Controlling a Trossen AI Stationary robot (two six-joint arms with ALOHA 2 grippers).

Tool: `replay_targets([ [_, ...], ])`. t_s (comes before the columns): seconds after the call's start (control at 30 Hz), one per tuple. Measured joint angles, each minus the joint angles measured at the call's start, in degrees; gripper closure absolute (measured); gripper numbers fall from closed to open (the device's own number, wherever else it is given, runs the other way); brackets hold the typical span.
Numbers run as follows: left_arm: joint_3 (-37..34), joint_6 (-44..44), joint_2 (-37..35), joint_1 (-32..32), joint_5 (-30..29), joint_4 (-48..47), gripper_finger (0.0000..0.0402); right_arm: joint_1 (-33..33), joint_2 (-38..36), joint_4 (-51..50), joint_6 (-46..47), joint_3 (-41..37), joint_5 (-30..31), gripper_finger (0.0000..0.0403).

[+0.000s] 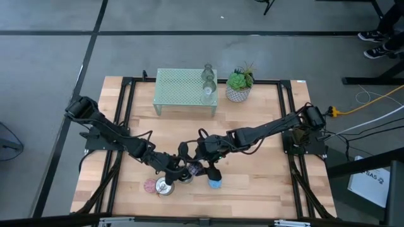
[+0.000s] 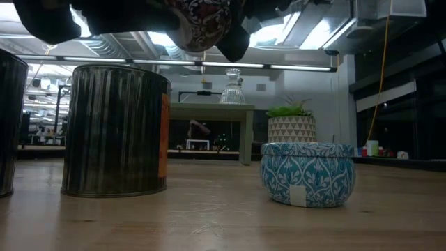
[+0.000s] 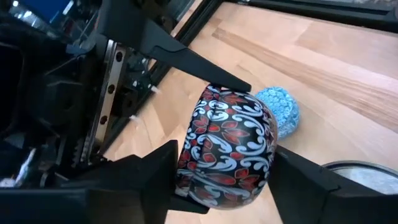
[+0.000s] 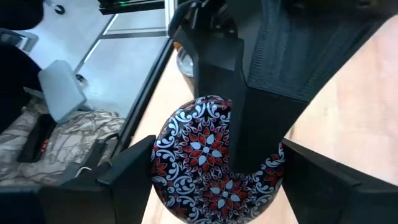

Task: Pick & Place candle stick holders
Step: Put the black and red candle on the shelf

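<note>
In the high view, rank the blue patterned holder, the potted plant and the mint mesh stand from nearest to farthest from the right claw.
Measured from the right claw, at the table's front centre:
1. Blue patterned holder: just in front of the claw, slightly to the right arm's side.
2. Mint mesh stand: at the back of the table, centre-left.
3. Potted plant: back of the table, beside the stand. The stand is clearly nearer than the plant.

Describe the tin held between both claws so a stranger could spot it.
Look near the table's front edge, where both arms meet. Between the left claw and the right claw hangs a round tin. Unlike the blue tin below, it is black with red and white flowers.
</note>
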Motion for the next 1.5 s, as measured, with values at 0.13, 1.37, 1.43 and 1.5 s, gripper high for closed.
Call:
replay_targets([
  [0.13, 0.0, 2.5, 0.0, -0.2, 0.4, 0.1, 0.0214, 0.0, 0.0, 0.3, 1.0, 0.0, -0.6, 0.01],
  [1.37, -0.1, -15.6, -16.5, -0.6, -28.4, -28.9, 0.0227, 0.1, -0.1, 0.3, 11.3, 0.0, 5.4, 0.0011],
  [1.43, -0.1, -14.1, -16.6, 0.8, -31.0, -29.1, 0.0227, 0.1, -0.1, 0.3, 11.5, 0.0, 5.5, 0.0011],
  [1.5, 0.0, -12.9, -16.3, 2.8, -32.4, -29.2, 0.0228, 0.3, -0.1, 0.2, 11.6, 0.0, 5.5, 0.0011],
])
